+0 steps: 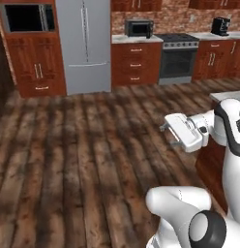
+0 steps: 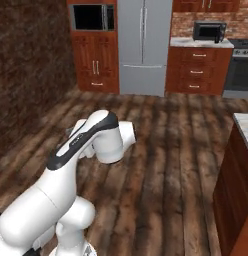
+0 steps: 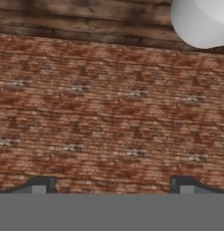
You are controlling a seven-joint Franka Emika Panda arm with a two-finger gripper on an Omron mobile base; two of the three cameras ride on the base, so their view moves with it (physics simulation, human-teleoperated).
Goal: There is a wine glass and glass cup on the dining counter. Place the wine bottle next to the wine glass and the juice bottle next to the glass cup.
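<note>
My gripper (image 1: 166,135) is held out to the left at the end of the folded arm, above the wooden floor. In the hand view its two dark fingertips (image 3: 39,185) stand wide apart, open, with nothing between them, facing a brick wall (image 3: 109,113). A corner of the dining counter's marble top (image 1: 227,95) shows at the right edge on its red-brown base, and again in the right base view as the dining counter (image 2: 244,122). The wine glass, glass cup, wine bottle and juice bottle are out of view.
Along the far wall stand a steel fridge (image 1: 83,46), red-brown cabinets with a microwave (image 1: 139,27), a stove (image 1: 178,58) and a coffee machine (image 1: 220,25). Dark plank floor (image 1: 93,155) stretches between them and me.
</note>
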